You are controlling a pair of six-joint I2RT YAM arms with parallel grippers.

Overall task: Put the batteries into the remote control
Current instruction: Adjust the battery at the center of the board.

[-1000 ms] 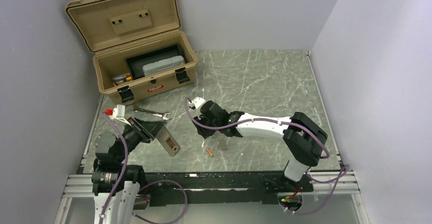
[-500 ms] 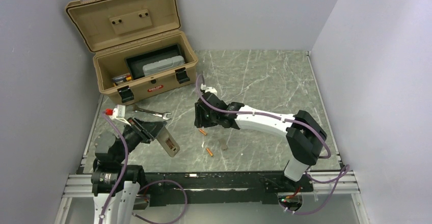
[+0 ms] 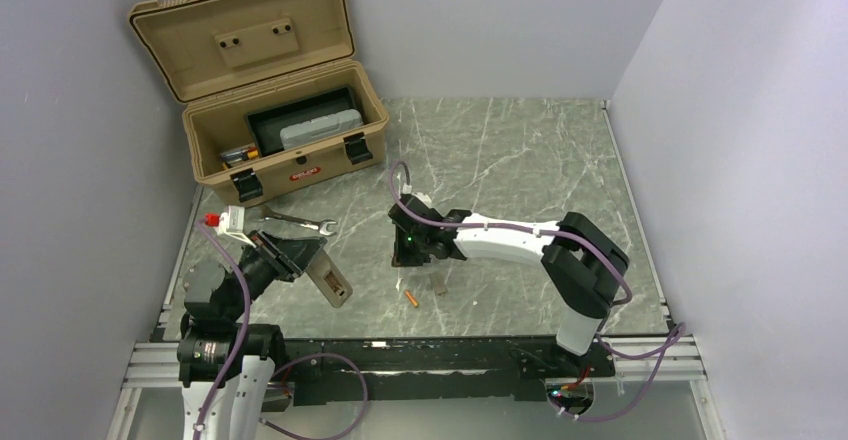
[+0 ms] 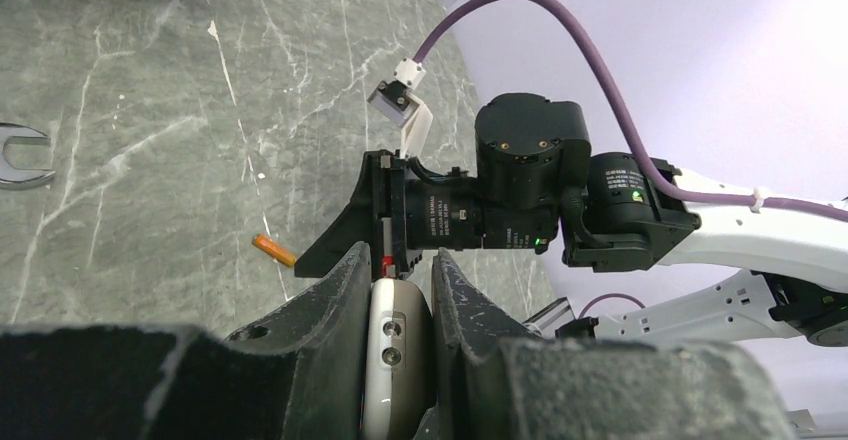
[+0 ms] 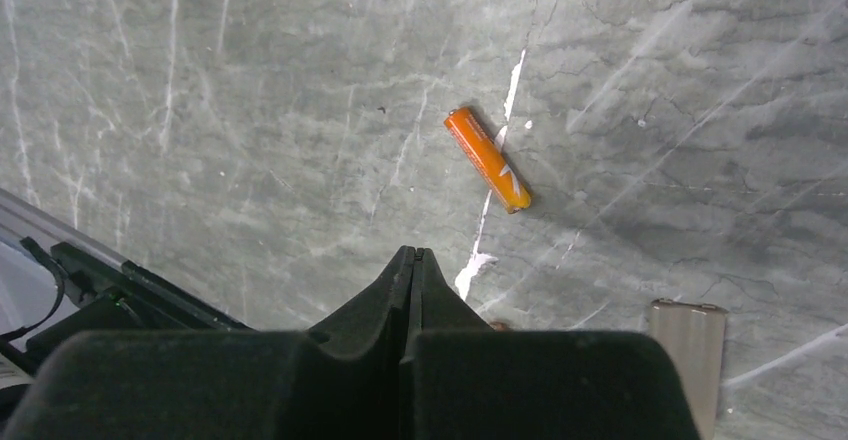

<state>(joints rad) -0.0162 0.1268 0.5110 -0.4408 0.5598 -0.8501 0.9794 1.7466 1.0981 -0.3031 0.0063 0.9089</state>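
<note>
Remote (image 4: 396, 360) clamped in my left claw (image 4: 400, 272), close to my bases on the left, the fingers closed against its broad front and back and one end sticking out past the fingertips over the marble table (image 3: 520, 160). Just beyond, one orange battery (image 5: 487, 159) lies flat and loose on the stone, with a small grey piece (image 5: 687, 345) near it. My right claw (image 5: 411, 258) points down at the table close to that battery, its fingers pressed fully together with nothing visible between them (a brownish speck beside them is too small to identify). Farther back on the left, a wrench (image 3: 295, 221) lies on the table. Behind it, an open tan toolbox (image 3: 320, 165) stands in the far left corner.
</note>
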